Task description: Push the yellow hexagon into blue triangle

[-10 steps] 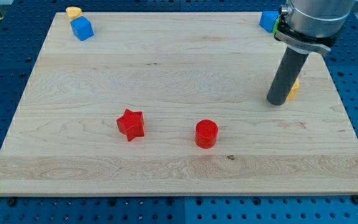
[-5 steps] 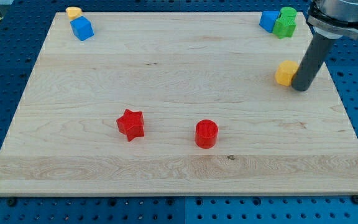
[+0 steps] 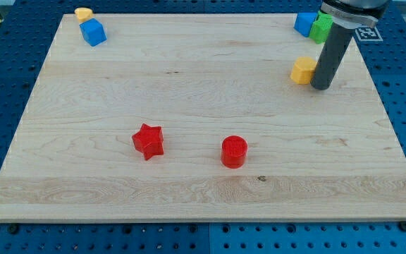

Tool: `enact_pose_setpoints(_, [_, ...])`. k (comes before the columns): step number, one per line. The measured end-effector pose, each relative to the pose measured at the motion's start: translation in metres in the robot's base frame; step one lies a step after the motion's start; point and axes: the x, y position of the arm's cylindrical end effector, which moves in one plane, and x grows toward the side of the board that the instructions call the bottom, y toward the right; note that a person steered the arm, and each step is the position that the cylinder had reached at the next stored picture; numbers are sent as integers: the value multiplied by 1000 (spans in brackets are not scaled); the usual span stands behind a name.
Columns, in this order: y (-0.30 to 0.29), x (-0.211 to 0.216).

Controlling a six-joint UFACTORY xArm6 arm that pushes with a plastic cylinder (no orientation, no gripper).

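Note:
The yellow hexagon [image 3: 303, 70] lies on the wooden board near the view's upper right. My tip [image 3: 321, 87] stands right beside it on its right side, touching or nearly touching it. The blue triangle [image 3: 303, 23] sits at the board's top right corner, up the view from the hexagon, with a green block [image 3: 321, 28] against its right side, partly hidden by the rod.
A blue block [image 3: 92, 32] and a small yellow block [image 3: 83, 13] sit at the board's top left corner. A red star [image 3: 148, 140] and a red cylinder [image 3: 234, 151] lie in the lower middle. The board's right edge [image 3: 390, 113] is close to my tip.
My tip moved from the hexagon's left side round to its right, then up and left. The yellow hexagon slid to the view's left and upward, toward the blue triangle.

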Motion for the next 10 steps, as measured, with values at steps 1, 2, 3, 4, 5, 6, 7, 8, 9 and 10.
enact_pose_setpoints(1, [-1, 6])
enact_pose_setpoints(2, [-1, 6])
enact_pose_setpoints(3, [-1, 23])
enact_pose_setpoints(4, [-19, 23])
enact_pose_setpoints(5, [-37, 6])
enact_pose_setpoints(6, [-14, -26])
enact_pose_setpoints(7, [-14, -29])
enact_pose_setpoints(8, [-6, -58])
enact_pose_setpoints(9, [-5, -61])
enact_pose_setpoints(10, [-4, -87])
